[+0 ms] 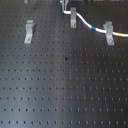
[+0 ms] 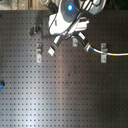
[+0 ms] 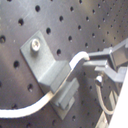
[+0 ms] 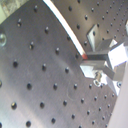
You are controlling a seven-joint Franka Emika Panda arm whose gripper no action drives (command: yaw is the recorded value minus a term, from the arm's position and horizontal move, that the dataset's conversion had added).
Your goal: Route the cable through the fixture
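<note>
Tool (image 3: 95,64) on thin white cable (image 3: 30,108)

Tabletop (image 1: 65,95): black metal board, regular grid of small holes, seen in both exterior views. Bolted on near the first exterior view's top: three grey metal clips, left (image 1: 29,31), middle (image 1: 73,19), right (image 1: 108,32). White cable (image 1: 90,26) with blue and yellow bands, threaded through middle and right clips.

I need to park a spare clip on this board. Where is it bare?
The perforated board is bare across the whole near half in the first exterior view, below the three clips. It is crowded along the far edge, where the cable runs through clips by the hand.
</note>
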